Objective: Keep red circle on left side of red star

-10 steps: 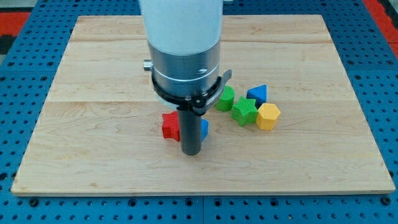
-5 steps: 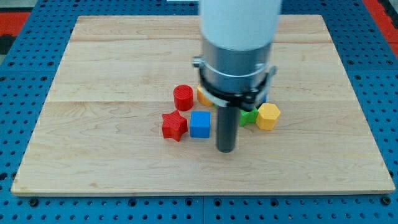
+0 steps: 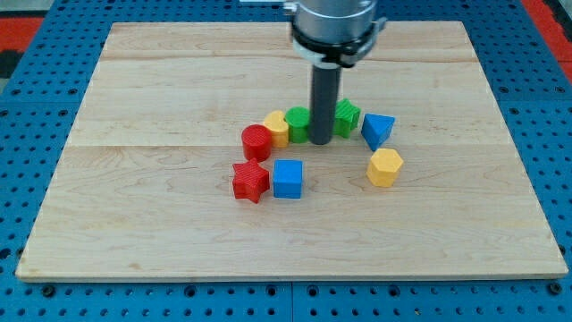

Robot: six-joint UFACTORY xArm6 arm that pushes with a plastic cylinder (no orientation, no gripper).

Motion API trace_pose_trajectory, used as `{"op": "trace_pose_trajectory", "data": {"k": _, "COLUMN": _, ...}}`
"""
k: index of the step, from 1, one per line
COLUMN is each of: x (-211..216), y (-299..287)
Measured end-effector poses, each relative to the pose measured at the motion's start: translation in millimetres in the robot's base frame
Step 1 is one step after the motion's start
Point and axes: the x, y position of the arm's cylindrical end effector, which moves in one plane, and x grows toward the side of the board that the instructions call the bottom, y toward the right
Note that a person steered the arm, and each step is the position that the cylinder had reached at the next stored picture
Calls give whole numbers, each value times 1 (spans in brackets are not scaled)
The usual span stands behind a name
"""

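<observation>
Right now you'll find my tip (image 3: 322, 141) planted in the far row of blocks, between the green cylinder (image 3: 298, 122) on its left and the green star (image 3: 347, 114) on its right; as a bare rod, it grips nothing. The red circle (image 3: 256, 141) sits at that row's left end, touching the yellow block (image 3: 277, 128). The red star (image 3: 250, 182) lies just nearer, slightly left of the circle, beside the blue cube (image 3: 288, 178). Off right you'll see the blue triangular block (image 3: 377, 129) and the yellow hexagon (image 3: 385, 166) on the wooden board (image 3: 134, 107).
</observation>
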Motion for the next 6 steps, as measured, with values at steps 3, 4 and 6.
{"op": "trace_pose_trajectory", "data": {"k": 3, "x": 8, "y": -107}}
{"op": "trace_pose_trajectory", "data": {"k": 4, "x": 18, "y": -110}}
{"op": "trace_pose_trajectory", "data": {"k": 6, "x": -24, "y": -155}}
